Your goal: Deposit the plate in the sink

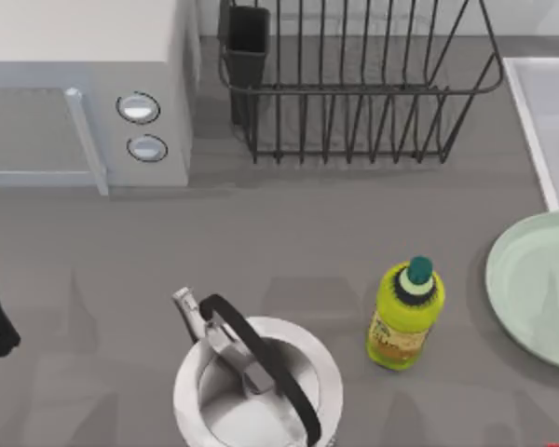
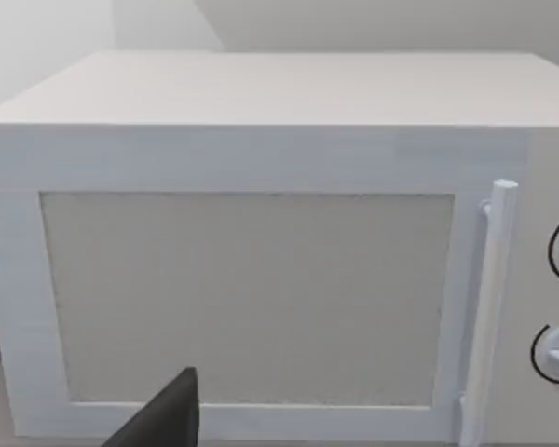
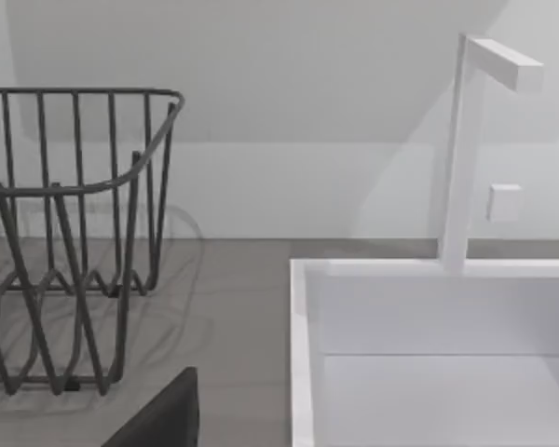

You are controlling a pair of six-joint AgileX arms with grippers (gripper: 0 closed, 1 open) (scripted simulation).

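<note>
The plate (image 1: 538,284) is lying on the worktop (image 1: 289,242) beside the sink (image 1: 531,121), no fingers touching it; their state I cannot tell.

This is a kitchen counter in a rendered simulation. A white microwave (image 1: 84,93) stands at the far left corner of the grey surface (image 1: 289,233), a black wire dish rack (image 1: 354,84) sits along the far edge, and a pale sink (image 3: 429,354) with a white tap (image 3: 466,149) is recessed at the right edge. A silver kettle (image 1: 256,386), a yellow-green bottle (image 1: 405,317) and a mint-green plate (image 1: 540,289) lie nearer the front.
</note>
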